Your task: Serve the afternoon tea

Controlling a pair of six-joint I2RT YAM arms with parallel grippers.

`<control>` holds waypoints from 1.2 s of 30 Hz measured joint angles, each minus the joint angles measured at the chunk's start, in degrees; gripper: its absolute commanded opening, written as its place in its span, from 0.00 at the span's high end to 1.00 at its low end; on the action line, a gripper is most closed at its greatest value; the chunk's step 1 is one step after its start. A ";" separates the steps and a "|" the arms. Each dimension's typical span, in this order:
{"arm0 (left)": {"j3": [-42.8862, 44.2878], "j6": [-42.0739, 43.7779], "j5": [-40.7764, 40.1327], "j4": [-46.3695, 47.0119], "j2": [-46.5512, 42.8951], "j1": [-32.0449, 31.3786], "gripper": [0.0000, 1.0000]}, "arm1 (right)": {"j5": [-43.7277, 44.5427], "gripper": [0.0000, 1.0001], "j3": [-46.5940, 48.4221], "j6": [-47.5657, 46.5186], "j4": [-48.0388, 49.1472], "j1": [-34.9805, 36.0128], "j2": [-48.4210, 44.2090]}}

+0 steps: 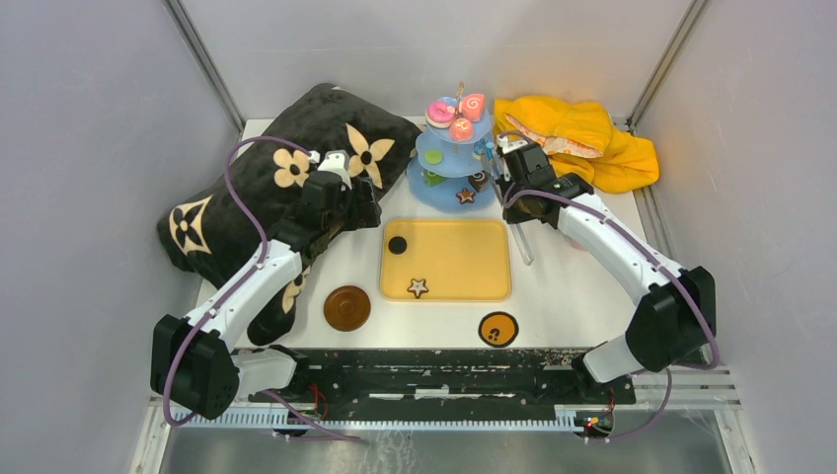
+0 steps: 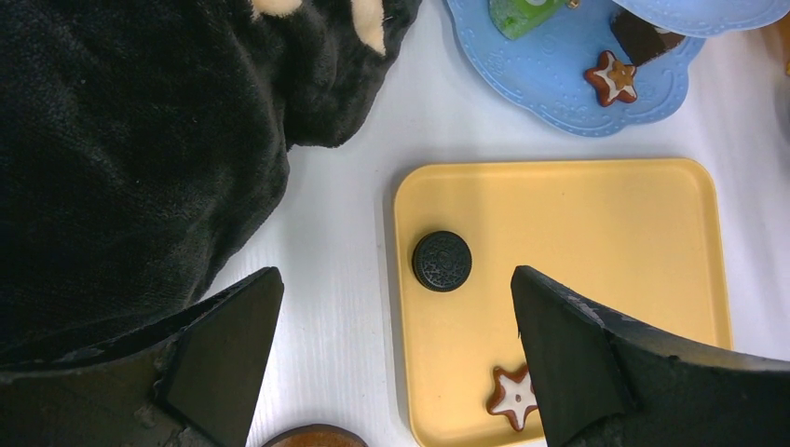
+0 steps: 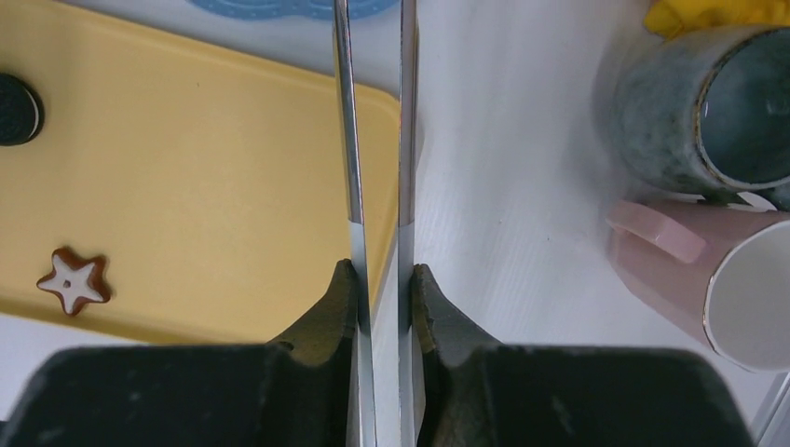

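**My right claw (image 1: 517, 200) clamped on the tongs (image 1: 523, 245), my left claw (image 1: 363, 210) held apart**

From above, my right arm reached forward with a bent elbow and its wrist just beside the light-blue stand (image 1: 449, 188). The tongs were held well above the tabletop (image 1: 572, 296) beside the yellow tray (image 1: 464, 259). I judged this a grip for carrying sweets up to the tiers, where pink rolls (image 1: 472, 104) already sat on top. My left arm stretched over the black cushion (image 1: 247, 197). Two coasters (image 1: 346, 307) lay near my bases with no cup on them.

At my left wrist, the fingers (image 2: 233, 354) stood wide apart around nothing, above the tray's left edge. A dark round biscuit (image 2: 442, 261) and a star biscuit (image 2: 514, 396) waited on the tray. Another star (image 2: 612, 78) lay on the bottom tier.

At my right wrist, the fingers (image 3: 340, 307) squeezed both tong arms near their handle end, leaving a slim gap with nothing in it. The grey mug (image 3: 661, 121) and pink cup (image 3: 671, 270) stood just beside each other, probably waiting for coasters.
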 measured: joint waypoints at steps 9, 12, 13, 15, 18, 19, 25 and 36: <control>0.00 0.00 -0.15 -0.02 -0.02 0.00 0.00 | -0.48 0.99 3.41 -0.04 2.05 -1.25 5.79; 0.00 0.00 -0.17 -0.02 -0.02 0.00 0.00 | -0.94 0.99 5.88 -0.35 2.43 -1.68 8.31; 0.00 0.00 -0.17 -0.02 -0.02 0.00 0.00 | -1.07 0.99 6.64 -0.44 2.71 -1.79 9.16; 0.00 0.00 -0.20 -0.02 -0.02 0.00 0.00 | -1.27 0.99 7.96 -0.52 3.04 -1.90 10.67; 0.00 0.00 -0.22 -0.04 -0.04 0.00 0.00 | -1.60 0.99 9.66 -0.83 3.15 -2.14 12.90; 0.00 0.00 -0.22 -0.07 -0.09 0.00 0.00 | -1.66 0.99 10.08 -0.94 3.19 -2.19 13.46; 0.00 0.00 -0.50 -0.22 -0.61 0.00 0.00 | -2.71 0.99 12.63 -1.92 3.15 -2.34 16.26; 0.00 0.00 -0.85 -0.24 -0.61 0.00 0.00 | -3.13 0.99 18.95 -3.85 2.51 -2.49 20.96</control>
